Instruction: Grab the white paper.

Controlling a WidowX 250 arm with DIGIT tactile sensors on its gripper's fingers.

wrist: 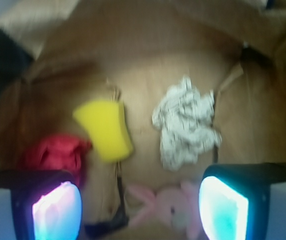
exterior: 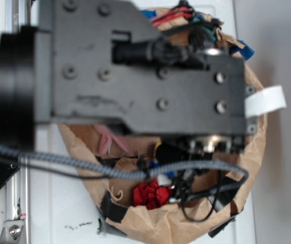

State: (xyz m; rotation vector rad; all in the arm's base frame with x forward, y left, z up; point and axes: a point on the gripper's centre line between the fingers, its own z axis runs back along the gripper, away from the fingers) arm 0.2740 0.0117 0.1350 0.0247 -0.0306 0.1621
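In the wrist view the white paper [wrist: 186, 126] is an off-white, creased wad lying on the brown paper floor, right of centre. My gripper [wrist: 140, 210] hangs above the floor with its two glowing pads [wrist: 57, 211] far apart, open and holding nothing. The wad lies just ahead of the right pad, apart from it. In the exterior view the arm [exterior: 135, 71] covers the white paper.
A yellow sponge [wrist: 106, 129] lies left of the wad, a red wrinkly wad [wrist: 57, 152] [exterior: 150, 195] farther left. A pink plush toy [wrist: 168, 207] sits between the pads. The brown paper bag [exterior: 186, 223] with black tape rings everything.
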